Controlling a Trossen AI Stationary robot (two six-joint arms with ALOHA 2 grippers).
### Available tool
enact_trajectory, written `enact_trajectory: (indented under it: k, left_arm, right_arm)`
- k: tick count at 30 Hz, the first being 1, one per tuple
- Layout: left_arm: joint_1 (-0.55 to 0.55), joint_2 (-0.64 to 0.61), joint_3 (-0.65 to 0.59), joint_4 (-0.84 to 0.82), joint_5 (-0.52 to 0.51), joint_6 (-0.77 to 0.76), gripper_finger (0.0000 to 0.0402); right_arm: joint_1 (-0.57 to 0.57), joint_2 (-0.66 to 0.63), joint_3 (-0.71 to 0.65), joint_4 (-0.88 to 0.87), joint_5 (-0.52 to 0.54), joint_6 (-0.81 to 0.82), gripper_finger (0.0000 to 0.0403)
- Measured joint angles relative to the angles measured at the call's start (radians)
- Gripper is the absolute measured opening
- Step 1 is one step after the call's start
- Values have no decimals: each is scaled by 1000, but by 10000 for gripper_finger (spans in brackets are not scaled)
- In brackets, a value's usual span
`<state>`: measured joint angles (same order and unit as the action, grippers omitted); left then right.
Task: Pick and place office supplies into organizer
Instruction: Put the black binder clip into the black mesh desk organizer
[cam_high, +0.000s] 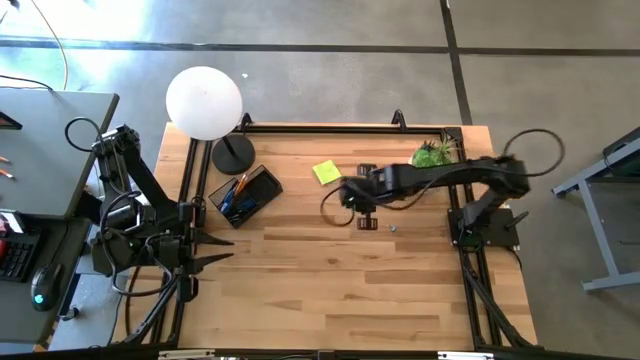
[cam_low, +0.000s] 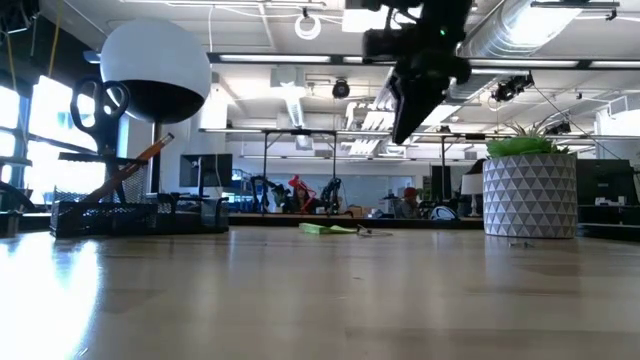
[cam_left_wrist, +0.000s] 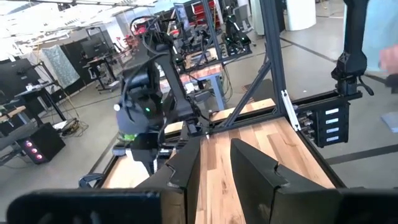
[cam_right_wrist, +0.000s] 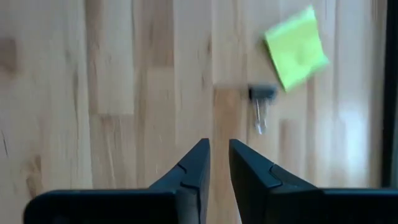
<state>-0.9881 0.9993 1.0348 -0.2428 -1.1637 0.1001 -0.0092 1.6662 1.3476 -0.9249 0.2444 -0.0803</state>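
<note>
Your right hand (cam_high: 352, 198) reaches in from the right side toward mid-table, raised well above the wood in the low view. Its wrist view shows the fingers (cam_right_wrist: 194, 169) nearly together, a thin gap between them and nothing in it.

Your left hand (cam_high: 222, 247) waits at the table's left edge, tips pointing inward. Its fingers (cam_left_wrist: 186, 171) stand slightly apart, empty.

One yellow sticky-note pad (cam_right_wrist: 296, 55) lies flat near the far middle of the table (cam_high: 330, 290), just beside one black binder clip (cam_right_wrist: 262, 94). Both sit ahead of the right hand, untouched.

One organizer (cam_high: 245, 194) sits at the far left by the lamp base (cam_high: 232, 154), already holding pencils and pens; exact count you cannot tell. Scissors (cam_low: 97, 105) stand upright in it.

One potted plant (cam_low: 529, 188) sits at the far right. The near half of the table lies open.
</note>
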Motion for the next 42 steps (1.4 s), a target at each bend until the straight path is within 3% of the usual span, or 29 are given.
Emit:
enact_trajectory:
  k: [4, 8, 17, 26, 33, 39, 42]
  left_arm:
    - [0, 0, 0, 9, -16, 18, 79]
    - [0, 0, 0, 11, -26, 25, 79]
    - [0, 0, 0, 7, -27, 26, 79]
    - [0, 0, 0, 7, -26, 24, 79]
    - [0, 0, 0, 6, -27, 6, 79]
    - [0, 0, 0, 5, -27, -1, 79]
    - [0, 0, 0, 5, -27, -6, 79]
  right_arm:
    - [-87, -129, -236, 386, -61, -79, 46]
    - [-191, -167, -415, 725, -132, -145, 46]
    - [-384, -80, -597, 1117, -377, -161, 114]
    - [-418, 59, -610, 1246, -417, -164, 175]
    - [-432, 98, -610, 1241, -351, -214, 191]
    - [-452, 103, -610, 1249, -387, -212, 208]
    - [-457, 126, -610, 1258, -467, -190, 225]
